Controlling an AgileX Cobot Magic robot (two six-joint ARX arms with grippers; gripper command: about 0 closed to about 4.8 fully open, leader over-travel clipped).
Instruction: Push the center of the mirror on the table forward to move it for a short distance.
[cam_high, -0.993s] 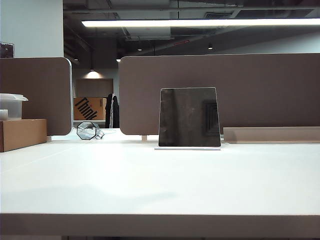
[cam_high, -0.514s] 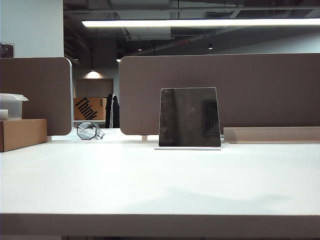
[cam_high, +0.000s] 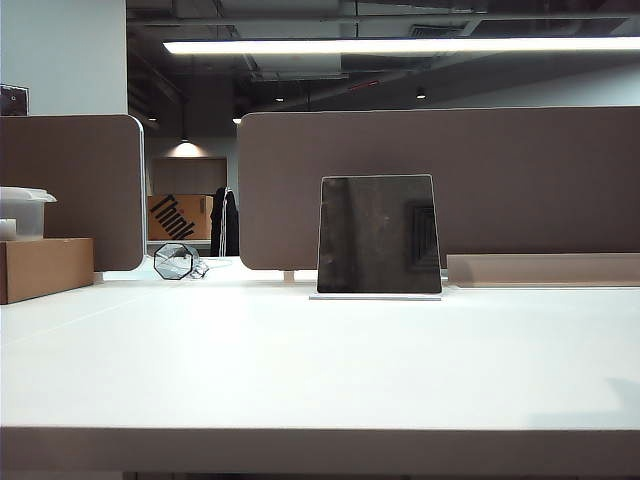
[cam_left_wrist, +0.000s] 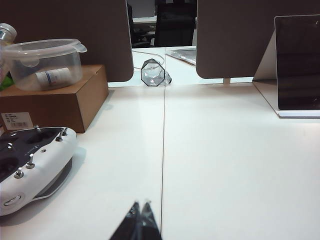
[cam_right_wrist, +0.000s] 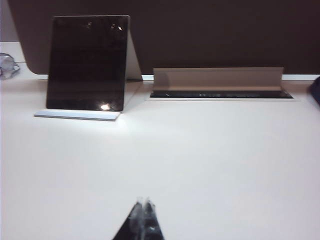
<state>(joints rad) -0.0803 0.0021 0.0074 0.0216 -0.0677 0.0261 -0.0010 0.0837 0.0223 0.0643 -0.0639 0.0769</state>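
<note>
The mirror (cam_high: 379, 236) stands upright on the white table (cam_high: 300, 370), a dark panel with a thin pale base strip, in front of the brown partition. The left wrist view catches the mirror (cam_left_wrist: 298, 62) at its edge, and in the right wrist view the mirror (cam_right_wrist: 87, 62) is well ahead of the fingers. My left gripper (cam_left_wrist: 140, 203) is shut, well above the table, with nothing in it. My right gripper (cam_right_wrist: 144, 200) is also shut and empty, over bare table short of the mirror. Neither arm shows in the exterior view.
A small octagonal glass object (cam_high: 174, 261) sits at the back left. A cardboard box (cam_left_wrist: 55, 102) carries a clear plastic tub (cam_left_wrist: 46, 62), and a white controller (cam_left_wrist: 31, 165) lies beside my left gripper. A long grey cable tray (cam_right_wrist: 217, 82) lies right of the mirror.
A faint shadow on the table front has drifted from the left-middle to the far right edge. The mirror has not moved.
</note>
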